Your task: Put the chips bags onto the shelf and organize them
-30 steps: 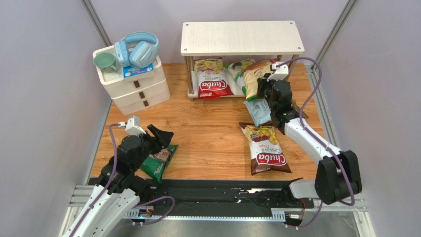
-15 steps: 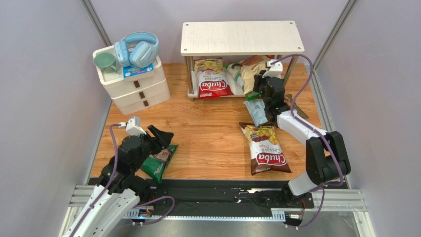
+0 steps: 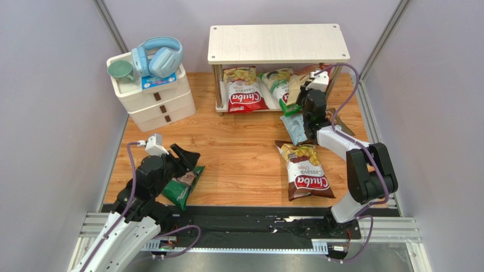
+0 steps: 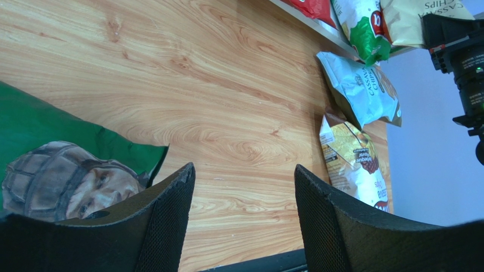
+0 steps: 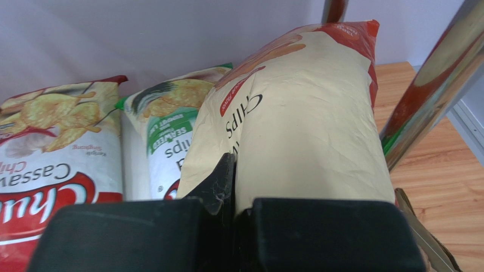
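The shelf (image 3: 278,42) stands at the back; its metal leg shows in the right wrist view (image 5: 432,90). On its lower tier lie the red Chuba bag (image 3: 243,93) (image 5: 51,158) and the green bag (image 3: 277,82) (image 5: 165,130). My right gripper (image 3: 309,103) (image 5: 234,170) is shut on the cream-orange bag (image 3: 298,85) (image 5: 307,130), holding it in the tier's right end. The light blue bag (image 3: 295,127) (image 4: 358,90) and brown Chuba bag (image 3: 304,170) (image 4: 352,153) lie on the floor. My left gripper (image 3: 184,156) (image 4: 244,170) is open and empty, just above the dark green bag (image 3: 182,187) (image 4: 51,147).
A white three-drawer unit (image 3: 153,96) at the back left carries blue headphones (image 3: 159,56) and a green cup (image 3: 121,71). Grey walls close in both sides. A black rail (image 3: 244,218) runs along the near edge.
My right gripper has pushed the cream-orange bag deeper into the shelf's lower tier, towards the right leg. The left arm has not moved.
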Motion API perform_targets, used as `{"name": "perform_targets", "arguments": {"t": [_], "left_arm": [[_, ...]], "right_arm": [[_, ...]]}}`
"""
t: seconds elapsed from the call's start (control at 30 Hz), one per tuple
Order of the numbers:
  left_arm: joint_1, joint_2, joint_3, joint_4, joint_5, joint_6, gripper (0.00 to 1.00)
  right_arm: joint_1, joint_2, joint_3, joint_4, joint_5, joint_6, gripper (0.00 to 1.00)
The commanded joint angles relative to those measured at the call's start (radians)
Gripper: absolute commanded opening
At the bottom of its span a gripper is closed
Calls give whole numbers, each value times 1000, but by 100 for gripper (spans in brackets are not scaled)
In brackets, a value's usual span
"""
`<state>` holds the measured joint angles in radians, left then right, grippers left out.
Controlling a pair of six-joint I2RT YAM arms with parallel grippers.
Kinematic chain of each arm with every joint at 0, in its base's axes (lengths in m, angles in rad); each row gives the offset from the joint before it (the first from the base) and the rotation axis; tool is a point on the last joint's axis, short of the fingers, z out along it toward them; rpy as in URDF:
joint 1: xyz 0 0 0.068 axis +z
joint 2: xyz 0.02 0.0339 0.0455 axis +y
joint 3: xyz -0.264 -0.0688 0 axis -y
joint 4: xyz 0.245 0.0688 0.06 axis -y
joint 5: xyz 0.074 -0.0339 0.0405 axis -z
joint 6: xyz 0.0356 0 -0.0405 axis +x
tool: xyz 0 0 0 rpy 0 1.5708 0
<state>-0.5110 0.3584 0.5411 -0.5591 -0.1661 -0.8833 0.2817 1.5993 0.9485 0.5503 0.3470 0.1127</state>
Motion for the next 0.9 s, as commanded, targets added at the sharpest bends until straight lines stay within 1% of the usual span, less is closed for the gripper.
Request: {"name": "perform_targets", "arguments": {"t": [0.0,0.07,0.17,0.27,0.3,0.5,0.53,0.6,0.67,0.7,0.73,0.77,0.8,0.87], "left_arm": [[-3,-4,-7,5,8,14,70],[-3,-7,-6,-1,7,15,70],[-3,-15,-10,-2,4,10,70],[-3,-19,-16,1,4,7,70],[-3,-19,-20,4,5,7,70],[-3,-16,-33,24,16,-5,70],[-3,-13,-35,24,17,-6,70],[-3,-13,-35,24,20,-5,70],[-3,-15,-33,27,19,-5,70],[-3,-13,-32,25,19,-3,70],[-4,-15,-30,24,19,-2,70],[-3,-15,-27,22,17,0,70],[-3,-15,-26,16,17,4,70],[-3,-19,-24,13,14,6,70]], "right_arm": [[-27,43,71,44,66,-2,0],[-44,56,85,8,58,19,0],[-68,59,84,-38,-19,70,0],[-72,50,73,-52,-88,74,0],[-72,45,81,-91,-107,90,0],[-70,-21,44,-118,-325,168,0],[-69,-27,44,-125,-332,198,0],[-68,-48,39,-141,-416,228,0],[-58,-80,24,-138,-412,240,0],[-49,-94,15,-133,-360,231,0],[-41,-104,10,-128,-349,222,0],[-41,-110,16,-147,-348,220,0],[-41,-125,25,-171,-295,219,0],[-41,-145,33,-219,-254,206,0]]}}
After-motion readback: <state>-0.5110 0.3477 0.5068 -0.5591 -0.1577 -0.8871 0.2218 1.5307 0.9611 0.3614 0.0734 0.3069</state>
